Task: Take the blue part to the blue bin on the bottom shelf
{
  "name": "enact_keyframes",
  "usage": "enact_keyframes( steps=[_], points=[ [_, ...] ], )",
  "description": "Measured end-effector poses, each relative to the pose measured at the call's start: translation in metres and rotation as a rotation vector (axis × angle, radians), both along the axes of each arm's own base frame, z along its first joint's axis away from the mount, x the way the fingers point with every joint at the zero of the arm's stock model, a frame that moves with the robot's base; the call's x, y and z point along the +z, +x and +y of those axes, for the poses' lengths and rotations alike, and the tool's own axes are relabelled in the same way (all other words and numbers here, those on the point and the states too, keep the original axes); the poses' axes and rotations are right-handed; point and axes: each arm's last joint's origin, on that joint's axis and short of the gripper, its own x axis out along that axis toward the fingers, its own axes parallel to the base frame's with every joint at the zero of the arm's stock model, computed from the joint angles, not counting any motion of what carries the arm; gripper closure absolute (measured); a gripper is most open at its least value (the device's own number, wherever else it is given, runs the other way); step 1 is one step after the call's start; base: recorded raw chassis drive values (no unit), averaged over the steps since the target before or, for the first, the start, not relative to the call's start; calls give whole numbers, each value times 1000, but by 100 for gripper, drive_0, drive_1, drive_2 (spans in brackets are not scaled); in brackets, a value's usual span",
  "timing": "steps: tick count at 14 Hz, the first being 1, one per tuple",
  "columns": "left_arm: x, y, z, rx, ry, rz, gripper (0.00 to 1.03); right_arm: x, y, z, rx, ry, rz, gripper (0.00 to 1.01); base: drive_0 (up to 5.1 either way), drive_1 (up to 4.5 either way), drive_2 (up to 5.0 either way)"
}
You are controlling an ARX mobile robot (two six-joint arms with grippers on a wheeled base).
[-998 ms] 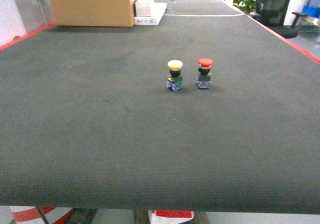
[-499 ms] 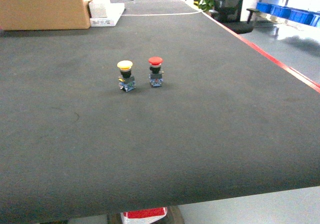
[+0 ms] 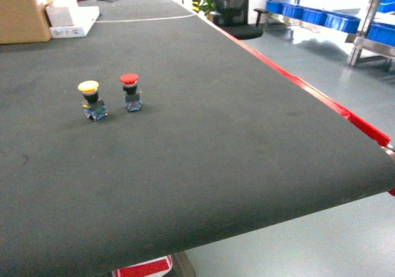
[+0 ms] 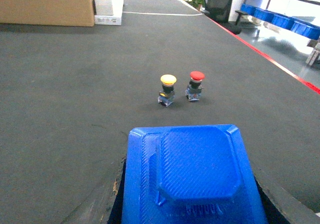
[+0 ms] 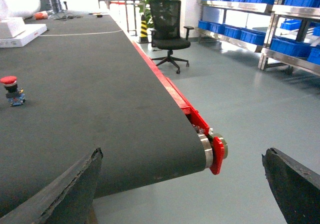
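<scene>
The blue part, a chunky bright-blue ribbed plastic piece, fills the bottom of the left wrist view. My left gripper is shut on it, with dark fingers showing at both its sides, above the dark belt. My right gripper is open and holds nothing, hanging over the belt's right end and the floor. A steel rack stands at the far right, with several blue bins along its low shelf; the blue bins also show in the head view. Neither gripper appears in the head view.
A yellow-capped button and a red-capped button stand on the black belt table. Its right edge has a red strip and an end roller. An office chair and a cardboard box stand behind.
The head view has swung to the right: both buttons have slid leftward in the picture, and the belt's right edge, the floor and the rack with blue bins have come into view.
</scene>
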Motion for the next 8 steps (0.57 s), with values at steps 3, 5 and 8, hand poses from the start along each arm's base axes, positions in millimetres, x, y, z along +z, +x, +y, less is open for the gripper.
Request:
enact_keyframes(
  steps=[3,5,8],
  points=[
    [0,0,0,0,0,0,59,0,0,0,0,0,0,3,-159,-159,-159],
    [0,0,0,0,0,0,59,0,0,0,0,0,0,3,-150,-150,-150],
    [0,0,0,0,0,0,59,0,0,0,0,0,0,3,-161,-161,-161]
  ],
)
